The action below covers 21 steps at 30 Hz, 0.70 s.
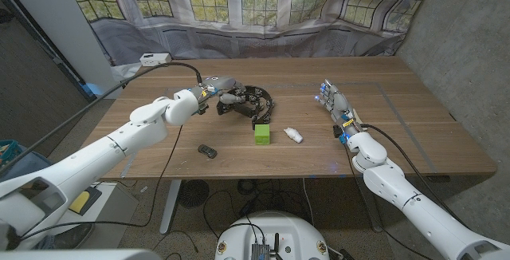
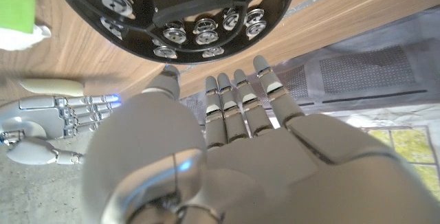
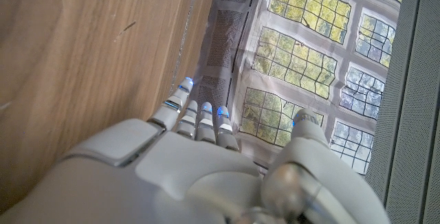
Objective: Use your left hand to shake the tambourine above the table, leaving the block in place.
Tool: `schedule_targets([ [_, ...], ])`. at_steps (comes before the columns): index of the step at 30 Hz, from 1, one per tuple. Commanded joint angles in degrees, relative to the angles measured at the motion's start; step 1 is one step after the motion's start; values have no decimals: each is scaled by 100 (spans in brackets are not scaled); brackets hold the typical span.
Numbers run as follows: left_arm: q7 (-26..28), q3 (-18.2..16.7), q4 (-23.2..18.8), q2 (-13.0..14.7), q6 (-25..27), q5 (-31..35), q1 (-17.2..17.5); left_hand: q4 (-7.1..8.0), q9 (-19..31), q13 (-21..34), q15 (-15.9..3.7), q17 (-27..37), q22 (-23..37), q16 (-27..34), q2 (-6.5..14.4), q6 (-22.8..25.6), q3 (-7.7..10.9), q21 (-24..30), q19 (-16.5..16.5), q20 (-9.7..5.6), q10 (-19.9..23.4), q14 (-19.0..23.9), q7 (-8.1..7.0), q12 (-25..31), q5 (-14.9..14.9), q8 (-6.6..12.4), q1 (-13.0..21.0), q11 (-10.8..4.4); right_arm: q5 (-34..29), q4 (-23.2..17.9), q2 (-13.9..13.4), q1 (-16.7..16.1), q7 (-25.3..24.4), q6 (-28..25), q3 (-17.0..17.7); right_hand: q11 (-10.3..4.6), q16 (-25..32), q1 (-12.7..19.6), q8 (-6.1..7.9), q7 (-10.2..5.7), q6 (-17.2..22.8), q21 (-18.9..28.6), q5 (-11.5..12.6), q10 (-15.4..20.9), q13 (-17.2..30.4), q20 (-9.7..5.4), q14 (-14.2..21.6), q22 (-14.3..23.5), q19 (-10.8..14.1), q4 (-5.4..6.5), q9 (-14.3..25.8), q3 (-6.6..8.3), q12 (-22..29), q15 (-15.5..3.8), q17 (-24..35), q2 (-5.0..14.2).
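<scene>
The black tambourine lies on the wooden table a little beyond its middle, its metal jingles visible along the rim. My left hand is at its left rim with the fingers stretched out straight and holding nothing. The thumb tip is right at the rim; I cannot tell whether it touches. The green block stands just in front of the tambourine, also seen in the left wrist view. My right hand stands upright to the right, fingers apart, empty.
A small white object lies right of the block. In front of my left forearm a small black object sits on the wood. A white box with a cable is at the back left corner. Windows and a curtain stand behind the table.
</scene>
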Motion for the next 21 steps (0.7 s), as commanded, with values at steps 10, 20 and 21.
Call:
schedule_targets([
  [10,884,-898,-743,132,544,-1056,1110,478,-51,-162,191,13,7,-70,-153,-833,-355,-246,-345,144,-576,-454,132,-79,-67,-50,-986,209,-72,-78,-33,-60,8,152,35,19,-6,53,-5,-11,48,2,-6,53,34,-7,42,22,41,-4,25,-35,-2,9,30,-22],
  [20,1290,-1318,-762,45,303,-1953,1602,653,-77,-274,323,7,5,-83,-263,-1198,-565,-420,-684,243,-968,-856,194,-84,-47,-32,-1462,387,-108,-143,-17,-82,-10,224,37,3,-8,51,3,-23,74,2,-8,67,34,-9,42,22,44,-8,25,-43,3,3,28,-39],
  [21,1393,-1372,-714,-22,185,-2098,1686,665,-78,-282,326,7,4,-81,-271,-1203,-582,-434,-716,261,-988,-875,198,-82,-45,-26,-1498,407,-136,-181,-19,-108,-32,252,38,2,-7,51,3,-22,77,1,-7,69,34,-11,45,22,43,-7,25,-43,3,1,28,-38],
])
